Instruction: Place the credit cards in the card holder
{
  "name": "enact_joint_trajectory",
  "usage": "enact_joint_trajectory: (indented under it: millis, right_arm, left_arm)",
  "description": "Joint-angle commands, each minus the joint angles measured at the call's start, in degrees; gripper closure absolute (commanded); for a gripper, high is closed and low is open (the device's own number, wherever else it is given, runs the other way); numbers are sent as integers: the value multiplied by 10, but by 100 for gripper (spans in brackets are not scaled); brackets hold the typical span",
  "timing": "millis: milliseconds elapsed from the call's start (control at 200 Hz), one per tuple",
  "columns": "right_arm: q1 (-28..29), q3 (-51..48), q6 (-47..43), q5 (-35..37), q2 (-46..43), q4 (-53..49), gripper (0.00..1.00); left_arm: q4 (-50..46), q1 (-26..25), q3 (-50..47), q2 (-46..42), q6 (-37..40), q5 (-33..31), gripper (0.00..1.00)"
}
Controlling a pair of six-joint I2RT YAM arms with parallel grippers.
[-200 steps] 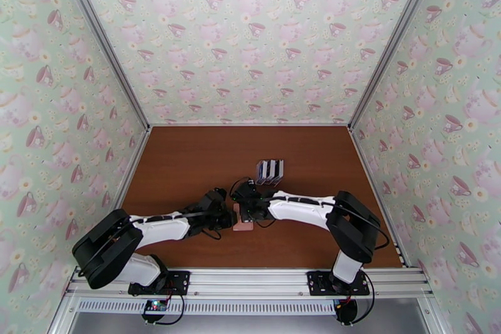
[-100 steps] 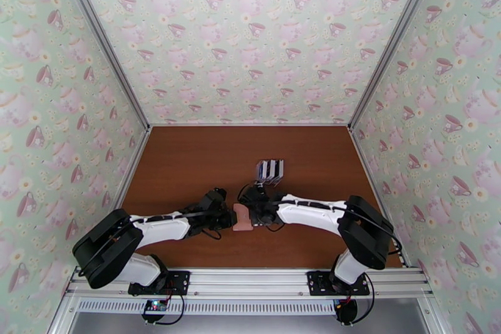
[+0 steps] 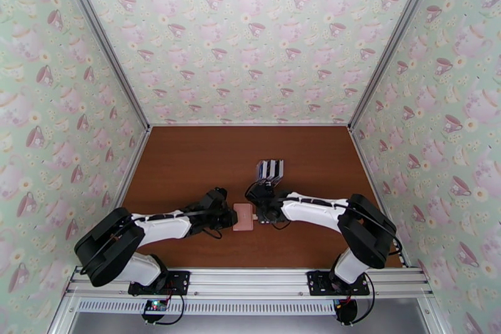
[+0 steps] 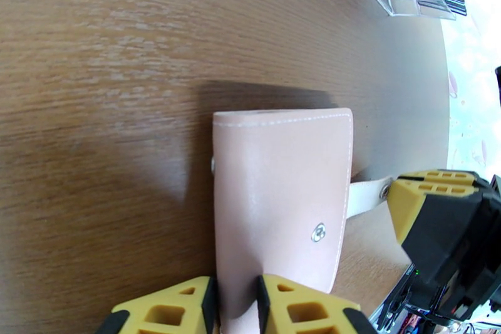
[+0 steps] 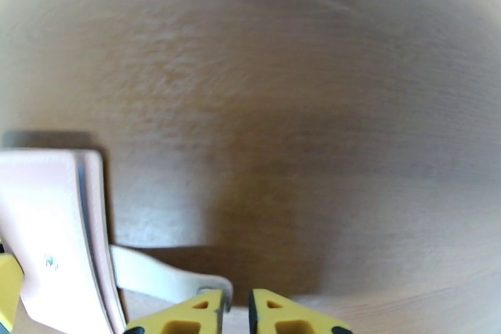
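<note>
Brown wood surface [image 3: 188,160]: near its middle the left hand [image 4: 237,294] is clamped on the left edge of the wallet [image 4: 282,185], which is pale pink, folded and white-stitched, with a silver snap stud. Its unsnapped tab [image 4: 366,194] reaches the right hand [image 5: 237,307], whose fingers are nearly together; whether they pinch it I cannot tell. Beyond, cards [image 3: 270,169] stand in a clear rack [image 4: 401,0].

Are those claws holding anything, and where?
The left claw pinches the card holder by one long edge; whether the right claw grips its tab is unclear.
</note>
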Motion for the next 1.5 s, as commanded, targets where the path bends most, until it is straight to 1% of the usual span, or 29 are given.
enact_joint_trajectory:
  millis: [0,270,446,521,726,877,1022,1197,1352,1493]
  right_arm:
    - [-3,0,-2,-1,16,7,77]
    - [-6,1,-9,-10,38,15,76]
    - [-6,14,-16,-1,57,-5,76]
    - [-6,12,-18,-2,38,-4,76]
    - [-6,18,-28,-17,-50,1,73]
    - [-6,22,-33,-56,-94,23,73]
    - [-5,16,-31,-111,-102,67,74]
    - [-6,0,-20,-188,-85,140,75]
    - [-7,-3,-13,-200,-50,149,76]
    - [-27,-33,-2,-225,-38,186,74]
  left_arm:
    - [-39,-3,-4,39,9,-29,74]
    - [-37,-3,-1,46,9,-29,74]
    - [-45,-3,7,51,13,-28,74]
    - [-51,-3,11,45,16,-29,74]
    - [-72,-3,25,23,26,-32,73]
    - [-87,-3,36,13,31,-34,73]
    - [-92,-2,40,9,33,-38,73]
    - [-94,3,39,6,33,-39,75]
    - [-93,8,37,7,34,-39,78]
    - [-92,14,34,10,35,-36,80]
